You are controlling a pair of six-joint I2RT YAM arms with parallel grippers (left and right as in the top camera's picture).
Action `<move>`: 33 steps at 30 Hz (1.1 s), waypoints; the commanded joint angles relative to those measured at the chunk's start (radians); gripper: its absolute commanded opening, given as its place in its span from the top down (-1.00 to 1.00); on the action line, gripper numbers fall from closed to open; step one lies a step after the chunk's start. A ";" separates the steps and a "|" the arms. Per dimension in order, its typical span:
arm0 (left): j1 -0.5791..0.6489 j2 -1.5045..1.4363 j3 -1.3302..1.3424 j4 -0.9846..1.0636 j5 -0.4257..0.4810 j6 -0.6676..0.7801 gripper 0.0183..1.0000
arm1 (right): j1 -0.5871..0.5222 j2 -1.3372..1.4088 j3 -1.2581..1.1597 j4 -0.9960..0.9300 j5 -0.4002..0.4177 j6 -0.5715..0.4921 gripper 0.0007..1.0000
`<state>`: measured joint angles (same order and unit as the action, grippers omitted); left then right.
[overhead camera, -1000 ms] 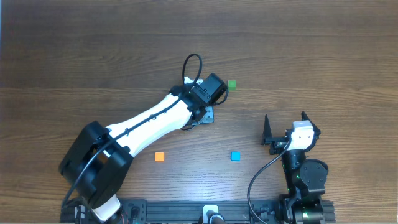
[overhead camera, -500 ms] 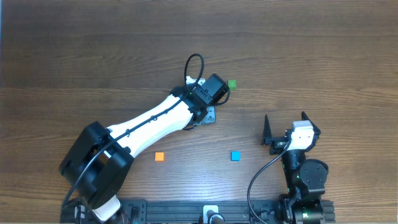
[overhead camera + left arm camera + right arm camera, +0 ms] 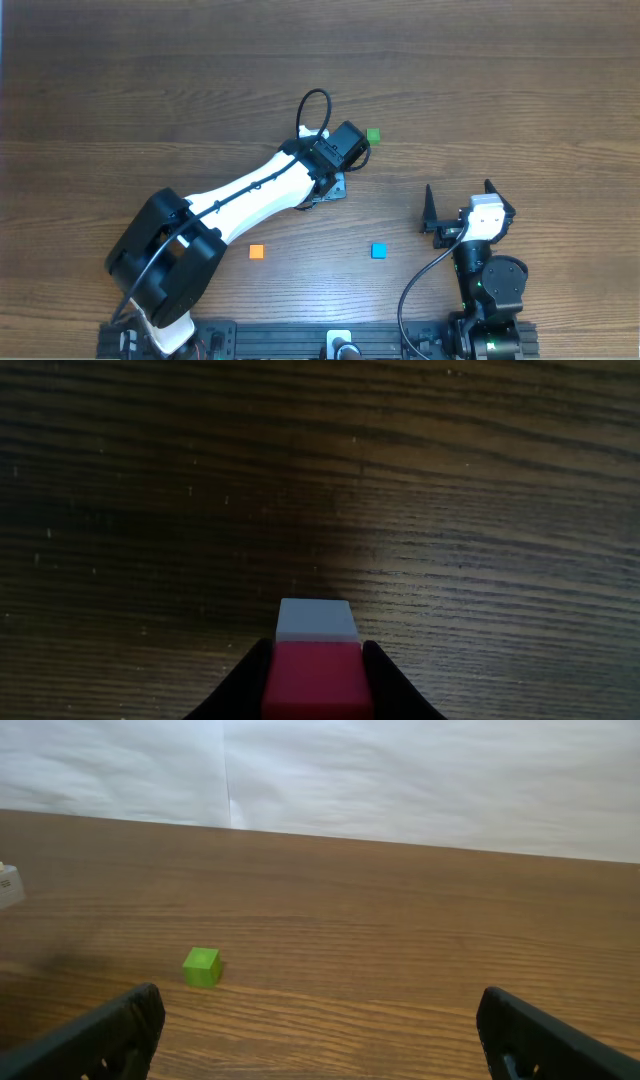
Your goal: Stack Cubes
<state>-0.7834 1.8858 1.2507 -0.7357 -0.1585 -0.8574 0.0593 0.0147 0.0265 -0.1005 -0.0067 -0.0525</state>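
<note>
Clamping a red cube (image 3: 317, 678) between its two fingers, the left gripper (image 3: 317, 650) is held low over a white cube, which is seen under the red one in the left wrist view. In the top view this gripper is placed just above the centre of the frame, at the end of the white left arm (image 3: 250, 190), which is stretched diagonally up from the lower left. A green cube (image 3: 373, 135) is found just to the upper right of the left wrist, lying flat on the wooden table (image 3: 150, 80) and apart from the other cubes. An orange cube (image 3: 257, 252) is set below the arm, in the lower middle of the frame, and a blue cube (image 3: 378, 250) lies to its right on the same level; the two are well apart. The right gripper (image 3: 458, 205) is parked at the lower right of the frame with its fingers spread wide and nothing between them. The green cube is also seen in the right wrist view, well ahead of those spread fingers (image 3: 135, 1020).
</note>
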 commanded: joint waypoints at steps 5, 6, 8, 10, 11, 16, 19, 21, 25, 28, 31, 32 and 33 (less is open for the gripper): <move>0.000 0.010 -0.009 0.003 -0.023 -0.015 0.92 | -0.006 -0.008 -0.010 0.003 -0.011 0.003 -0.98; 0.000 0.010 -0.009 0.003 -0.023 -0.015 0.91 | -0.006 -0.008 -0.010 0.003 -0.011 0.003 -0.98; 0.000 0.010 -0.009 0.003 -0.023 -0.015 0.85 | -0.006 -0.008 -0.010 0.003 -0.011 0.003 -0.98; 0.000 0.010 -0.009 0.003 -0.027 -0.015 0.83 | -0.006 -0.008 -0.010 0.003 -0.011 0.003 -0.99; 0.000 0.010 -0.009 0.003 -0.027 -0.015 0.80 | -0.006 -0.008 -0.010 0.003 -0.011 0.003 -0.99; 0.000 0.010 -0.009 0.003 -0.027 -0.015 0.62 | -0.006 -0.008 -0.010 0.003 -0.011 0.003 -0.99; 0.000 0.010 -0.009 0.003 -0.027 -0.015 0.59 | -0.006 -0.008 -0.010 0.003 -0.011 0.003 -0.99; 0.000 0.010 -0.009 0.003 -0.027 -0.015 0.57 | -0.006 -0.008 -0.010 0.003 -0.011 0.003 -0.98; 0.000 0.010 -0.009 0.003 -0.027 -0.015 0.53 | -0.006 -0.008 -0.010 0.003 -0.011 0.003 -0.99; 0.000 0.010 -0.009 0.003 -0.027 -0.015 0.48 | -0.006 -0.008 -0.010 0.003 -0.011 0.003 -0.99; 0.000 0.010 -0.009 0.003 -0.027 -0.015 0.44 | -0.006 -0.008 -0.010 0.003 -0.011 0.003 -0.98; 0.000 0.010 -0.009 0.003 -0.027 -0.015 0.43 | -0.006 -0.008 -0.010 0.003 -0.011 0.003 -0.98; 0.000 0.010 -0.009 0.003 -0.027 -0.015 0.42 | -0.006 -0.008 -0.010 0.003 -0.011 0.003 -0.98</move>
<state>-0.7834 1.8893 1.2507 -0.7357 -0.1696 -0.8577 0.0593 0.0147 0.0265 -0.1005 -0.0067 -0.0528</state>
